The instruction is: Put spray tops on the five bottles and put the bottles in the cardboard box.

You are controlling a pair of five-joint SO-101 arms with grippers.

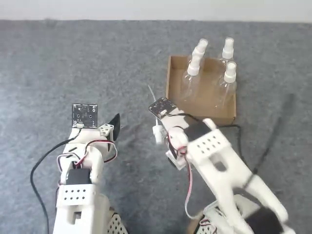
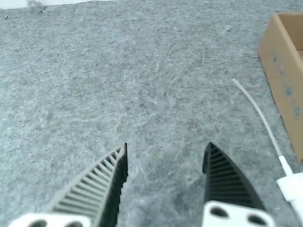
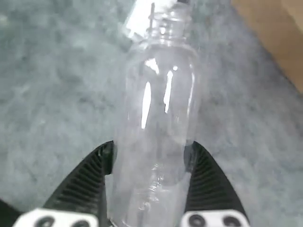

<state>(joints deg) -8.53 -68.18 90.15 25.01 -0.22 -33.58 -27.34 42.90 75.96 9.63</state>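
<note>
Clamping the fifth bottle [image 3: 156, 104] low on its body, the right gripper [image 3: 150, 149] sits beside the cardboard box [image 1: 224, 117].
Light, thin plastic, probably slick and dentable; its neck looks the stiffer hold. The left gripper [image 2: 167, 145] gapes empty near the spray top [image 2: 291, 182].

Cut off at view edges — bottle [image 3: 156, 118] base, spray top [image 2: 292, 185].

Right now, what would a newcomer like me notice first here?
Four capped bottles stand in the cardboard box on the right of the grey felt. The right gripper clamps a fifth, clear bottle whose neck is bare. A loose white spray top with its long tube lies between the arms, beside the open left gripper.
</note>
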